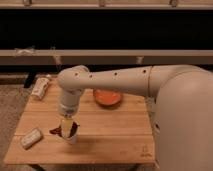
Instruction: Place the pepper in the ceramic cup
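Note:
The gripper hangs tilted down from the white arm, right over the small white ceramic cup, which stands near the front left of the wooden table. The dark red-brown pepper shows at the cup's rim, sticking out to the left of the gripper, with more dark red just right of it. The gripper hides most of the cup's mouth and the middle of the pepper.
An orange bowl sits at the back middle of the table. A small white packet lies at the front left. A white bottle-like thing lies at the back left corner. The robot's white body fills the right side.

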`<state>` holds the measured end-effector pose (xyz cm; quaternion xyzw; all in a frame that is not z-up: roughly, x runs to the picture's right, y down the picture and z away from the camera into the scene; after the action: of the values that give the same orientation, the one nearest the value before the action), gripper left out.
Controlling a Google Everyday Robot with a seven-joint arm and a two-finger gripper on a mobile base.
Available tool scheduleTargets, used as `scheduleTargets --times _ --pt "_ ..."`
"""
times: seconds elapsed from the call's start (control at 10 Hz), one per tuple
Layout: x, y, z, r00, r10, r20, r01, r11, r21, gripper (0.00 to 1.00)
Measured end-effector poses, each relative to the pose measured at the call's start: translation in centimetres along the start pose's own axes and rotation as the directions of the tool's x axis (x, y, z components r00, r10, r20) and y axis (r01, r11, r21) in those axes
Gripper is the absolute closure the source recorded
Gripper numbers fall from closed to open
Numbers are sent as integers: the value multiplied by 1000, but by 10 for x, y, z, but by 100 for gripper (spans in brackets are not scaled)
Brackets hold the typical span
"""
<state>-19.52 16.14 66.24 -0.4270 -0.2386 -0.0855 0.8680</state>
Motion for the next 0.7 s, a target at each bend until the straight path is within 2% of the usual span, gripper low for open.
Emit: scheduleTargets --times 0.3,0.4,0.7 --pt "7 0 -5 1000 3 -27 -3 1000 15 21" --pt "10 3 -7 999 4 -51 -3 1000 19 27" --pt "14 11 -6 994 -6 -107 8 1000 20 58"
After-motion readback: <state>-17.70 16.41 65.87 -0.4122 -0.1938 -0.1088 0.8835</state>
